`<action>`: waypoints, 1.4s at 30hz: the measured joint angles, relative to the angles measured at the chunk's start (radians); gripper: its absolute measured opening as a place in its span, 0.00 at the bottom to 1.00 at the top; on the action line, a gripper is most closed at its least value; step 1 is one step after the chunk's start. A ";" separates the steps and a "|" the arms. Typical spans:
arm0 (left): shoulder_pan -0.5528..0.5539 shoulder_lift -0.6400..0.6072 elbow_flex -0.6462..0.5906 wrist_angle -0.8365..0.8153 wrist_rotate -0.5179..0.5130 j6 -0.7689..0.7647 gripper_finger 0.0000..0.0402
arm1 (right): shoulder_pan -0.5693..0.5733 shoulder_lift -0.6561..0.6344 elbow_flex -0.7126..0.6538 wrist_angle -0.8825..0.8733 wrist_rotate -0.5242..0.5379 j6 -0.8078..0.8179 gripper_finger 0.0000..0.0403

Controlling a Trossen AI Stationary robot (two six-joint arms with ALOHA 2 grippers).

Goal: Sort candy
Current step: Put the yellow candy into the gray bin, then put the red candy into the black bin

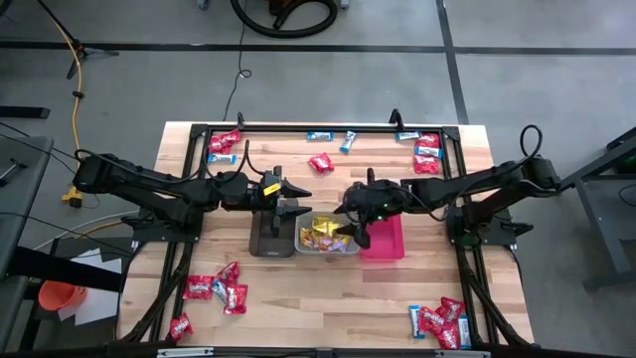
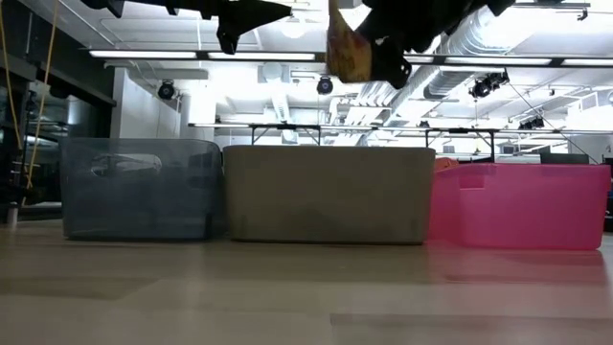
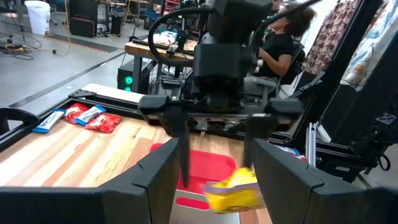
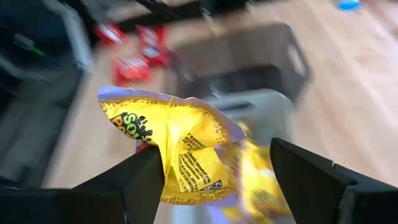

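A yellow candy packet hangs in the air between the spread fingers of my right gripper, above the grey bin, which holds more yellow packets. In the low view the packet shows high above the bins' rims. My right gripper is open and slants down. My left gripper stands open and level above the brown bin, with nothing between its fingers. The pink bin stands to the right of the grey one. My right gripper is open around the yellow packet. The packet's crumpled edge lies close beside one finger and far from the other. Whether that finger touches it, I cannot tell. The packet is clear of the bin below.
Red packets and blue bars lie in heaps at the table's far left, far right, near left and near right. A lone red packet and blue bars lie behind the bins. A person sits beyond the table.
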 joint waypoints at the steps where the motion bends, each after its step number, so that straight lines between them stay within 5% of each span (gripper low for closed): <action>1: 0.000 0.000 0.000 0.000 0.000 0.000 0.47 | 0.000 0.002 0.016 -0.052 0.032 -0.019 0.69; 4: 0.000 0.000 0.000 0.000 0.000 0.000 0.47 | -0.001 0.016 0.069 -0.188 0.067 -0.084 0.69; 12: 0.000 0.000 0.000 -0.015 -0.012 0.000 0.47 | -0.014 0.029 0.135 -0.213 0.079 -0.114 0.69; 19: 0.003 -0.006 0.005 -0.017 -0.011 -0.058 0.47 | -0.014 0.013 0.193 -0.276 0.078 -0.034 0.69; 25: 0.044 -0.078 0.042 -0.006 0.031 -0.065 0.47 | 0.013 -0.035 0.217 -0.502 0.055 0.068 0.69; 32: 0.112 -0.129 0.040 -0.064 0.010 -0.026 0.47 | 0.202 -0.136 0.109 -0.692 -0.053 0.383 0.69; 42: 0.137 -0.129 0.040 -0.076 0.009 -0.025 0.47 | 0.685 -0.190 -0.141 -0.578 -0.214 1.116 0.69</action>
